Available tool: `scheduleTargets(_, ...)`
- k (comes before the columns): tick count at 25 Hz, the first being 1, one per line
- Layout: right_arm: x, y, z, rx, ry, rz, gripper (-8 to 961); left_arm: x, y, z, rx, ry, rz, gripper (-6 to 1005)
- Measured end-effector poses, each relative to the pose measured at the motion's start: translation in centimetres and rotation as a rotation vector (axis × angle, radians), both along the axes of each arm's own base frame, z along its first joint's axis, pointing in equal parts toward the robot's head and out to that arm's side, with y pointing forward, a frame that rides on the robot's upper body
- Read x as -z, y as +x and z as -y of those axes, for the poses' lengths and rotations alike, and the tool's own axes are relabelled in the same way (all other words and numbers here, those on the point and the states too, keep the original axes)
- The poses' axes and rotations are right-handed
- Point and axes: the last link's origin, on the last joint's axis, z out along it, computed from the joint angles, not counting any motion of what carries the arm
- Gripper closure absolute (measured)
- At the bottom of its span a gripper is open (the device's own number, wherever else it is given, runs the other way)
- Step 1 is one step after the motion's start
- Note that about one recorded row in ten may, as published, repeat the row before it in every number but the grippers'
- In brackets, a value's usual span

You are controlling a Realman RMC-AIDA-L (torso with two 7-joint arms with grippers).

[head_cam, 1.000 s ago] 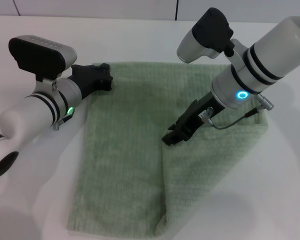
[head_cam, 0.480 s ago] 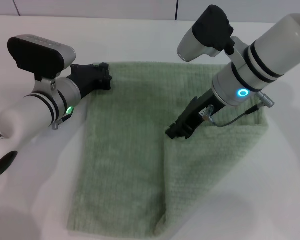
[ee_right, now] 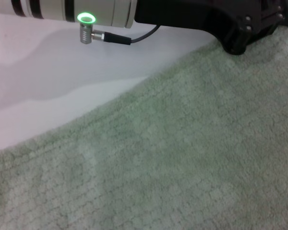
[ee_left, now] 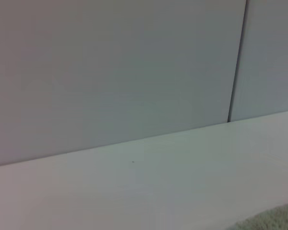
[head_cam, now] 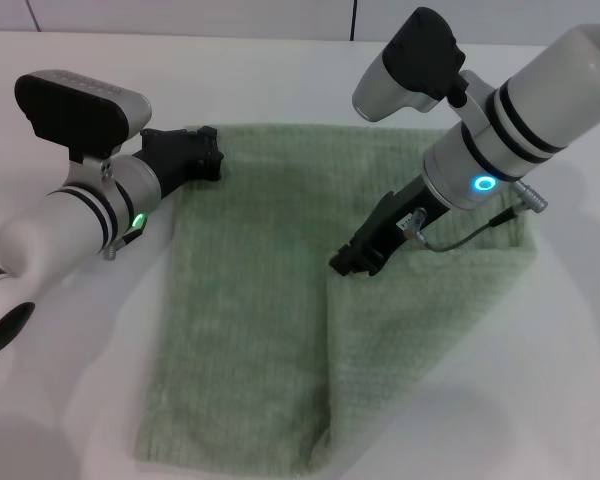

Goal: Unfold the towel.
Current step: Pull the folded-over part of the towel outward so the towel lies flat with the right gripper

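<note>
The right gripper (head_cam: 355,262) sits just right of centre in the head view, its dark fingers pointing down and to the lower left, tips drawn together and touching the towel (head_cam: 250,300) at the top of a fold edge. It appears pinched on that folded edge, though the exact bite on the cloth is hard to make out. The left gripper (head_cam: 208,155) is in the upper left of the same view, lying low over the towel's upper left corner, its black tip touching the cloth; whether it is clamped or spread I cannot tell.

The towel, pale sage green and ribbed, fills the middle of the head view on the white table (head_cam: 70,380). Its right portion is doubled over: a fold line runs from the right gripper's tip down to the lower middle of the frame, and the folded flap spreads out toward the right edge. The left portion lies flat in a single layer.

In the right wrist view the towel (ee_right: 182,158) covers most of the frame, with the left gripper (ee_right: 240,28) resting on its edge at the upper right. The left wrist view shows only a sliver of towel (ee_left: 273,221) at the lower right, the table and a grey wall (ee_left: 110,72)
</note>
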Motion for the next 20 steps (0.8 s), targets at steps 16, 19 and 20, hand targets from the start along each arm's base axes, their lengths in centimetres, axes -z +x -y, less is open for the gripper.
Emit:
scheduleTargets(16,-1.1,-1.0,1.2,0.018,-0.055,-0.016,897,0.1,-0.4,0.3,-0.013,-0.01,-0.009,903)
scheduleTargets(19,-1.9,-1.1,2.0,0.033,-0.088,-0.008,890,0.1,-0.5,0.3,-0.013,-0.01,-0.01,902)
scheduleTargets(20,-2.1,-1.1,2.2,0.035,-0.097,-0.008,888,0.1,-0.5,0.3,-0.013,-0.01,-0.01,901)
